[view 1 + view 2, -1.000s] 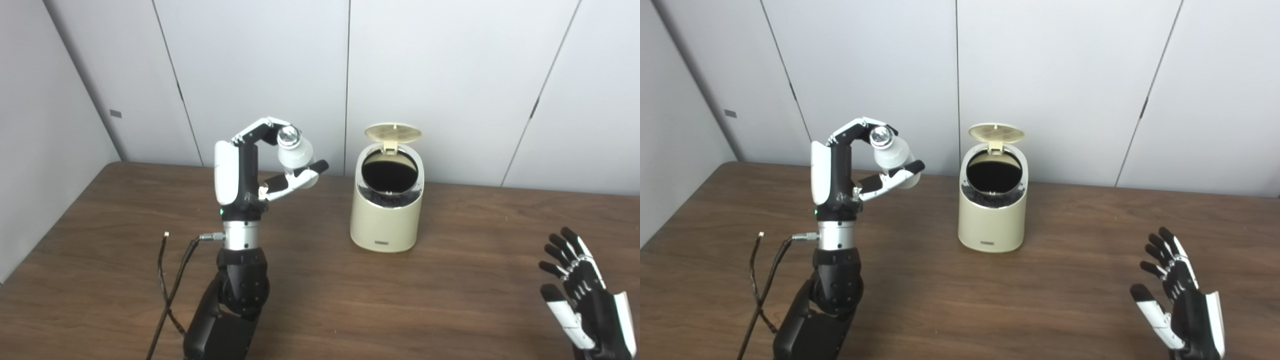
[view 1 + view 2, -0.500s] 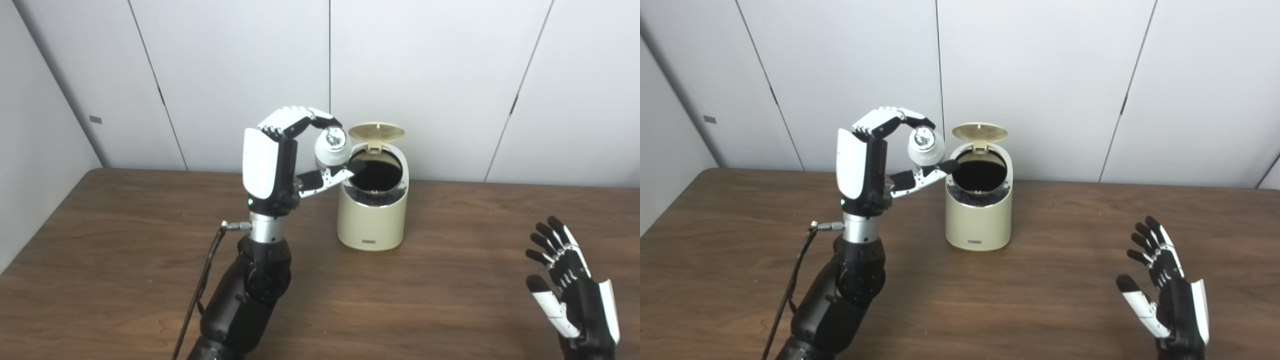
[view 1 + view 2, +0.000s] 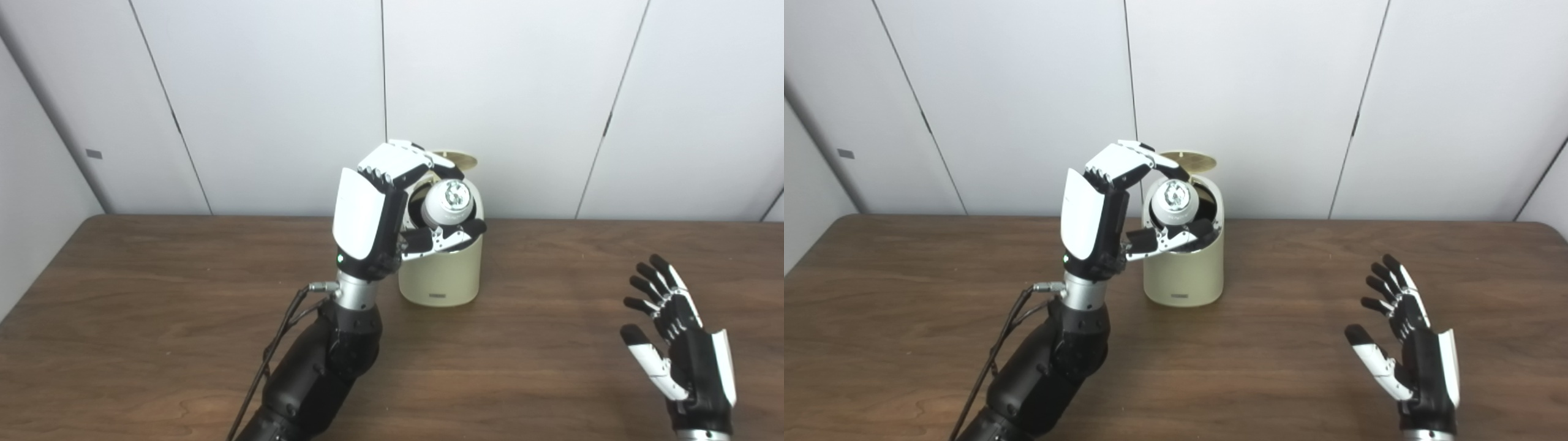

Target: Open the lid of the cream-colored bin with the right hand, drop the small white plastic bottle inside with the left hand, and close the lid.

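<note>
Left hand (image 3: 392,208) holds bottle (image 3: 448,203), cap end facing the cameras.

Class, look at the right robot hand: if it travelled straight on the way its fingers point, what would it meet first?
Nothing on the table, probably: the right robot hand points up and away, well right of the bin, toward the wall panels. Depth is uncertain.

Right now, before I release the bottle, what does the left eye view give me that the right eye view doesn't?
Only the left eye view sets the bottle over the bin's right half, the hand hiding most of the opening.

Only the right eye view shows dark opening to the bottle's right.

Both show the left hand shut on the bottle above the bin, the lid up, and the right hand open and apart.
</note>
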